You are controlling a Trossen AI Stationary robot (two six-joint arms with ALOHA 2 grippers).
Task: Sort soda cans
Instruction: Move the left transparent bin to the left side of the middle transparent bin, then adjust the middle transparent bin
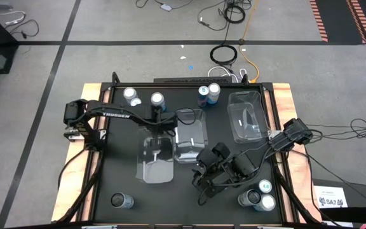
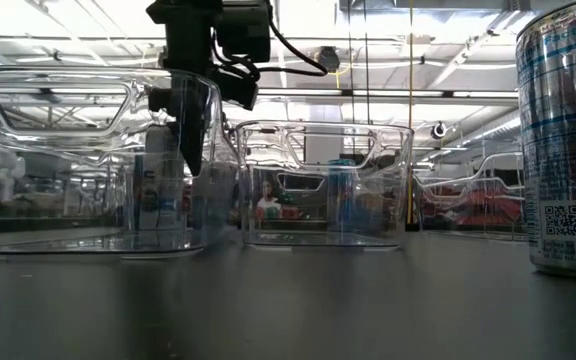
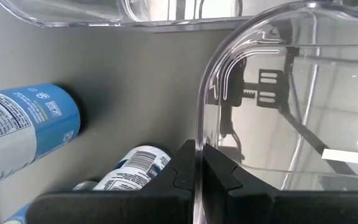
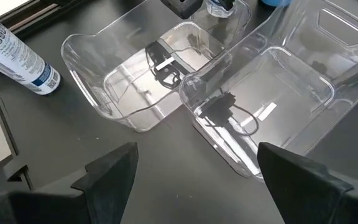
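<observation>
Three clear plastic bins stand on the black table: a left one (image 1: pixel 154 159), a middle one (image 1: pixel 190 135) and a right one (image 1: pixel 246 114). Soda cans stand upright in pairs at the far side (image 1: pixel 130 95) (image 1: pixel 214 91), one alone at the near left (image 1: pixel 121 201) and three at the near right (image 1: pixel 265 186). My left gripper (image 1: pixel 158 125) is shut on the left bin's far wall. My right gripper (image 1: pixel 205 172) hangs open above the table, near the middle bin, with nothing between its fingers (image 4: pixel 110 171). My left gripper pinches the left bin's clear wall (image 3: pixel 199 124) just below the rim, beside a rounded corner. One finger (image 3: pixel 179 177) is outside the bin and one inside. The fingers come from above, pointing steeply down. In the low view the bin's base (image 2: pixel 78 245) sits on the table.
Two cans (image 3: pixel 23 127) (image 3: pixel 135 165) stand close behind the left bin's far wall. Another can (image 2: pixel 568 130) stands near the front right edge. The middle bin touches or nearly touches the left bin. Bare tabletop lies at the near centre (image 1: pixel 170 203).
</observation>
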